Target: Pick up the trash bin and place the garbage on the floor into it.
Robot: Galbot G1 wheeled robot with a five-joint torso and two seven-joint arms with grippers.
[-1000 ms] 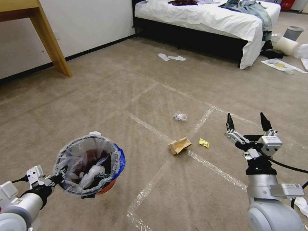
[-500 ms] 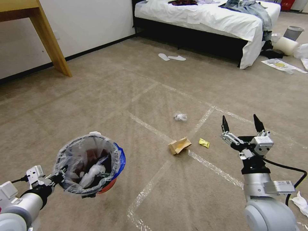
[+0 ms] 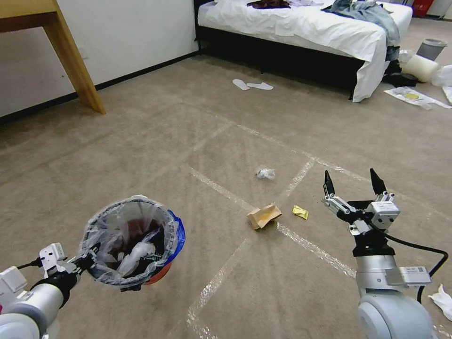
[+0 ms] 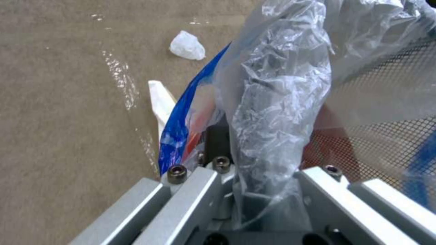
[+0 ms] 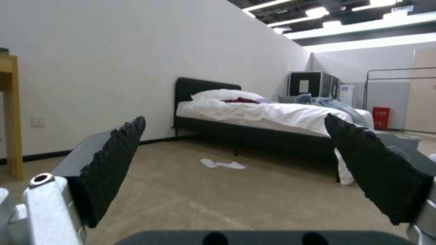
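Note:
The trash bin [image 3: 133,241], a dark mesh bin with a clear liner and a blue bag edge, hangs above the carpet at lower left. My left gripper [image 3: 84,262] is shut on its near rim. The left wrist view shows the liner [image 4: 281,85] bunched between the jaws of that gripper [image 4: 247,170]. Garbage lies on the floor ahead: a brown carton [image 3: 263,215], a yellow wrapper [image 3: 300,212] and a clear plastic wad [image 3: 265,173]. My right gripper [image 3: 351,181] is open and empty, raised to the right of the wrapper, pointing forward [image 5: 240,163].
A bed [image 3: 301,28] stands at the back, with white slippers [image 3: 252,84] before it. A wooden table leg [image 3: 75,61] is at far left, a grey metal bin [image 3: 431,48] at far right. Tape lines cross the carpet. A white tissue [image 3: 442,299] lies by my right arm.
My right gripper has dropped and drawn back a little towards me, still open. The bin and left gripper hold still.

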